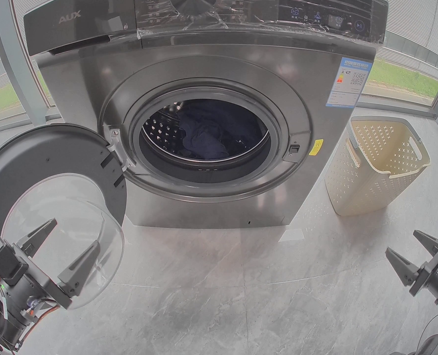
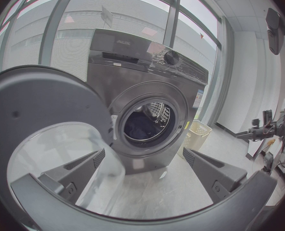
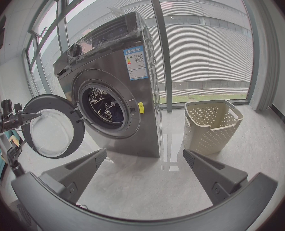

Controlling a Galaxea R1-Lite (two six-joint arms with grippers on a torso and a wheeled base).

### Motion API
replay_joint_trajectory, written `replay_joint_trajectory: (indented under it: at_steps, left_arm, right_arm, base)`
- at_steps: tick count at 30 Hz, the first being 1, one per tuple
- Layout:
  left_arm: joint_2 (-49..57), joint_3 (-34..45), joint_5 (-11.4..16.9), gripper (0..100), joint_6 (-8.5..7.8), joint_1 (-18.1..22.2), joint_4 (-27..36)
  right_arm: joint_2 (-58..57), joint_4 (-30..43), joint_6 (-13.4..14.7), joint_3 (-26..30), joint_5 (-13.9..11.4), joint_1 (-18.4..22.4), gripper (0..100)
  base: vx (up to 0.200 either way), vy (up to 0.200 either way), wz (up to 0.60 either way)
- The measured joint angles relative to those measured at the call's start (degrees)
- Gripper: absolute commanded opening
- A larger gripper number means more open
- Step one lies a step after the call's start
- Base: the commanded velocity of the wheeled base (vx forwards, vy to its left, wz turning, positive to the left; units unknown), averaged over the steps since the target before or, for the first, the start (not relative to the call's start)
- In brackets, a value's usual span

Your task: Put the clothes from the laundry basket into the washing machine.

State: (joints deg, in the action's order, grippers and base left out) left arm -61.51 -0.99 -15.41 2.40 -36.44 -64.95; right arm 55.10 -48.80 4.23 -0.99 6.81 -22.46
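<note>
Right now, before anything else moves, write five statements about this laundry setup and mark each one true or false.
1. The door of the washing machine stands open. True.
2. The laundry basket lies tipped on its side. False: it stands upright beside the washing machine.
3. Dark clothes lie inside the drum. True.
4. The left tool is shut on a garment. False: it is open and holds nothing.
5. The right tool is open and holds nothing. True.
</note>
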Motion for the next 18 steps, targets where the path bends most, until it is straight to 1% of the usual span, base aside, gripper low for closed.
replay_joint_trajectory:
  at_steps: [5, 7, 11, 13, 15, 18]
  left_arm:
    - [8.1, 0.0, 0.4, 100, -0.27, 3.3, 10.5]
    - [12.0, 0.0, 0.7, 100, -0.30, 5.4, 15.7]
    - [20.0, 0.0, 1.9, 100, -0.24, 9.6, 24.4]
    - [24.6, 0.0, 2.9, 100, -0.24, 12.0, 29.6]
    - [29.3, 0.0, 4.5, 100, -0.27, 14.7, 36.0]
    - [36.9, 0.0, 7.9, 100, -0.29, 18.9, 46.8]
  right_arm:
    - [-12.7, 15.8, -1.0, 0.0, 0.1, 2.5, 100]
    - [-19.0, 23.7, -1.4, 0.0, 0.1, 4.5, 100]
    - [-29.4, 34.6, -2.0, -0.1, -0.1, 8.1, 100]
    - [-33.9, 38.6, -2.2, -0.1, -0.2, 9.7, 100]
    - [-37.8, 40.8, -2.2, -0.1, -0.4, 11.0, 100]
    - [-42.1, 42.9, -2.2, 0.0, -1.2, 12.4, 100]
  base:
    - [-0.200, 0.000, 0.00]
    - [-0.200, 0.000, 0.00]
    - [-0.200, 0.000, 0.00]
    - [-0.200, 0.000, 0.00]
    - [0.000, 0.000, 0.00]
    - [0.000, 0.000, 0.00]
